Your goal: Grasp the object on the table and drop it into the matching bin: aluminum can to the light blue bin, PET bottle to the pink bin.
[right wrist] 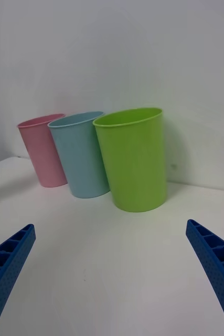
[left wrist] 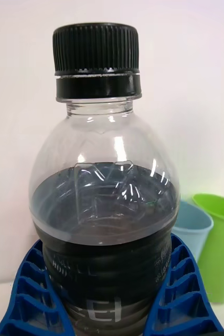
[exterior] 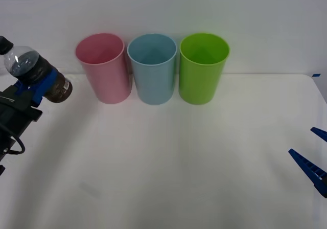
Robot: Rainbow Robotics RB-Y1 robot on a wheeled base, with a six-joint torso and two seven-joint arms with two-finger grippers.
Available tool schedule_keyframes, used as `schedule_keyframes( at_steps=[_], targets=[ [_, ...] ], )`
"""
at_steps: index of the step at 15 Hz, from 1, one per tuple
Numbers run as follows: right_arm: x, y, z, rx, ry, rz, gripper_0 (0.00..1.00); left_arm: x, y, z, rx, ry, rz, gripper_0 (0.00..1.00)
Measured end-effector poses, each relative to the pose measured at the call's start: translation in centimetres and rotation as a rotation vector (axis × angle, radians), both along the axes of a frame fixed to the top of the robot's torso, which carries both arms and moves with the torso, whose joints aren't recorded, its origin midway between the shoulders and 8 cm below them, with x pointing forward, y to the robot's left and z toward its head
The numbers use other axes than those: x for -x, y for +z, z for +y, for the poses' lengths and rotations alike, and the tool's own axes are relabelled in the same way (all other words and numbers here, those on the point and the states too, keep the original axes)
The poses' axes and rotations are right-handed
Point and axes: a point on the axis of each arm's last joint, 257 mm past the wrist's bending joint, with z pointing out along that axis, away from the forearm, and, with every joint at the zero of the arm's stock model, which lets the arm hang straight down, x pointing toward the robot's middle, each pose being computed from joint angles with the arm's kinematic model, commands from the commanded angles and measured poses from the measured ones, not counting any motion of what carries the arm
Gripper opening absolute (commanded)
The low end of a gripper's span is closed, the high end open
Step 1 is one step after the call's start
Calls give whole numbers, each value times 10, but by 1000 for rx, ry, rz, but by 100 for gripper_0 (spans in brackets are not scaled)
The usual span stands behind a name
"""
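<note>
**Bottle held aloft beside the pink bin**

The table is a wide white top running under everything. Three bins stand in a row on its far part, against the wall. The pink bin is the landmark: upright and open-mouthed, it is the leftmost of the row. The light blue bin stands just to its right, their walls touching or nearly so, and the green bin stands beyond the blue one, farthest from the pink bin.

The left gripper hangs to the left of the pink bin, near it but apart from it, raised above the tabletop. Its blue ribbed fingers are clamped on the dark lower body of the PET bottle, which tilts with its black cap pointing up and away from the pink bin.

The right gripper waits well to the right of the pink bin, past the green bin and nearer the robot, its fingers spread wide with nothing between them.
</note>
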Motion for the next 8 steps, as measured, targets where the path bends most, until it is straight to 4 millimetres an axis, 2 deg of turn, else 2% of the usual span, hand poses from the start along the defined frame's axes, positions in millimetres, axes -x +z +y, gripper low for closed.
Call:
schedule_keyframes(
  at_steps=[4,8],
  targets=[
    [0,0,0,0,0,0,100,-38,40,-7,24,33,-44,0],
    [0,0,0,0,0,0,100,-94,57,-14,6,53,-57,0]
  ],
)
